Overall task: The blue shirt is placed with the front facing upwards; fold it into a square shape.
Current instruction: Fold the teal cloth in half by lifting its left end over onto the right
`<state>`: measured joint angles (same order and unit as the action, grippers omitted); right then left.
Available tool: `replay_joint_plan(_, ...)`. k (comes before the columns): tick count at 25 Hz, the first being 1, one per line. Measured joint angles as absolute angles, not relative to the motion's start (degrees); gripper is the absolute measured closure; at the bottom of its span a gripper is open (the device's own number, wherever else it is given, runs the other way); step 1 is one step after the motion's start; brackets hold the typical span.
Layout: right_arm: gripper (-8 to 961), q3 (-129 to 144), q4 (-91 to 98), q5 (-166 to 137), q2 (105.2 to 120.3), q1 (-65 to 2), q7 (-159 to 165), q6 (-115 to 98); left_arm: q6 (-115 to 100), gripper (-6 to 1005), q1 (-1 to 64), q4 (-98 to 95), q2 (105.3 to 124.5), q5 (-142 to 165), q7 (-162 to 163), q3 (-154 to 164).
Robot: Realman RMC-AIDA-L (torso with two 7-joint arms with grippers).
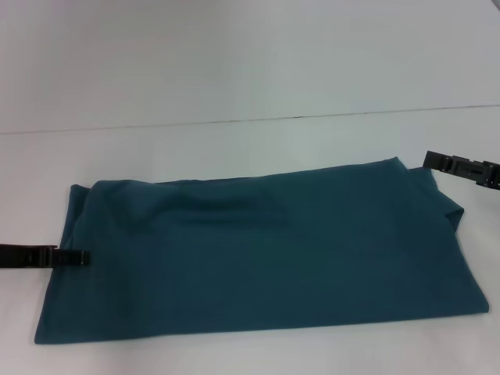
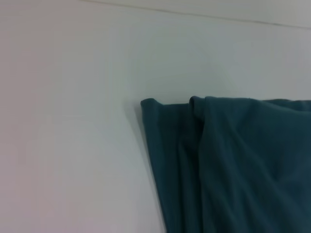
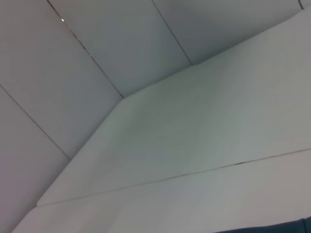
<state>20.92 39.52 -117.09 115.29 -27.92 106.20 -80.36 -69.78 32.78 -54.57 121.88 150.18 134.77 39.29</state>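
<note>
Blue shirt lying flat on the white tabletop, already reduced to a long band; no chest print or collar showing. Long axis running left to right, roughly twice as long as deep, so the remaining move judged to be an end-over-end fold along that axis.

Left gripper at the band's left short edge, about midway between near and far corners, tip touching or just overlapping the cloth. Jaws' opening not discernible; hold on the fabric not confirmed. Layered, folded left end visible in the left wrist view.

Right gripper at the far right corner, just beside the cloth, contact unclear; jaws' state likewise not discernible. Only a sliver of cloth in the right wrist view.

Each arm about equally near its own end. Small bunched lump at the far right edge. Nothing else on the tabletop near the shirt; fold path unobstructed.
</note>
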Motion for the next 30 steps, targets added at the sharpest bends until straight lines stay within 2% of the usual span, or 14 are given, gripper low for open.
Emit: replay_joint_plan(30, 8, 20.8, 39.7, -116.9, 115.13, -27.4, 106.0, -80.4, -69.2, 123, 35.3, -51.2, 121.17, 152.6, 136.3, 40.7)
